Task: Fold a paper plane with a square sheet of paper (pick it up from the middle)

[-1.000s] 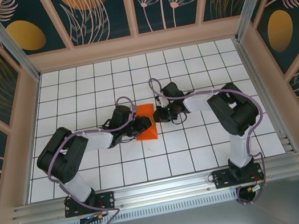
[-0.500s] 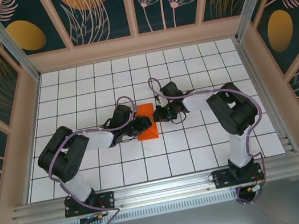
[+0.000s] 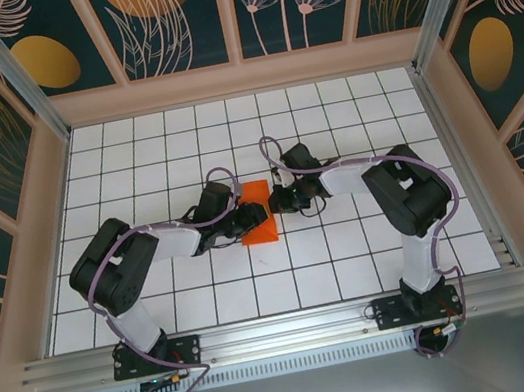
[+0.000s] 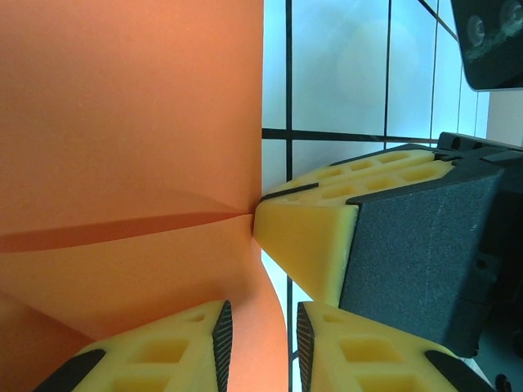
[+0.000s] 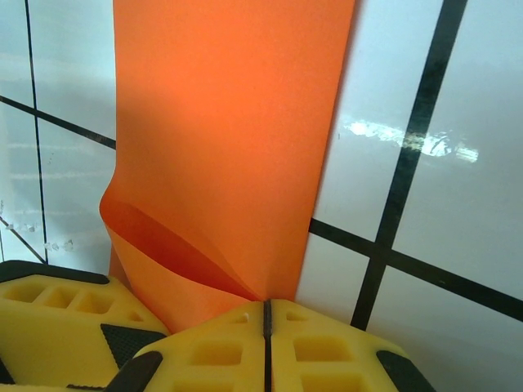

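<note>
White gridded bench (image 3: 332,133) carries the thin, bright orange square sheet of paper (image 3: 261,234) near its middle, creased and curling. The right gripper (image 5: 265,306) pinches the paper's edge, pads closed; just beside it, the left gripper (image 4: 260,327) straddles that edge, pads narrowly apart.
</note>
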`<state>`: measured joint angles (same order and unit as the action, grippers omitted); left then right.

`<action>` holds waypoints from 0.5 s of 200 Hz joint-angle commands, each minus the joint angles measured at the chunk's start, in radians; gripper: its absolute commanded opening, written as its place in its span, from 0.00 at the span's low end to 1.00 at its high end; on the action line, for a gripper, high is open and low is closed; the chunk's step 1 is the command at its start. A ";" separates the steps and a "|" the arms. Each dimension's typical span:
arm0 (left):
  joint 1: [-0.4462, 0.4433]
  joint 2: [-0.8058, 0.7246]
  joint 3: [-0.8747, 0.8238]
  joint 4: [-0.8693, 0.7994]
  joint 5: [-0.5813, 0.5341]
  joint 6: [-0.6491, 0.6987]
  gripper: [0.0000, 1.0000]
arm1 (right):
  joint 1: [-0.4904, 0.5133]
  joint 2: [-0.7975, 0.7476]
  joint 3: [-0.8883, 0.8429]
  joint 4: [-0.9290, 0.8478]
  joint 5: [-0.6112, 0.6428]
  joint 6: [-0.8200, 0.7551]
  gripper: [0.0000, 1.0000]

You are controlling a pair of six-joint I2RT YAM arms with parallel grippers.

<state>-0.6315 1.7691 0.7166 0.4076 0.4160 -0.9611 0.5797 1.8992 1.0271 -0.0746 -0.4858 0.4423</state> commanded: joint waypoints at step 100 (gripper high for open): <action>-0.003 0.030 0.030 -0.023 0.004 0.020 0.29 | 0.006 0.010 0.023 -0.005 0.029 0.001 0.10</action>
<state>-0.6315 1.7794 0.7250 0.4046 0.4156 -0.9611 0.5797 1.8992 1.0271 -0.0746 -0.4747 0.4431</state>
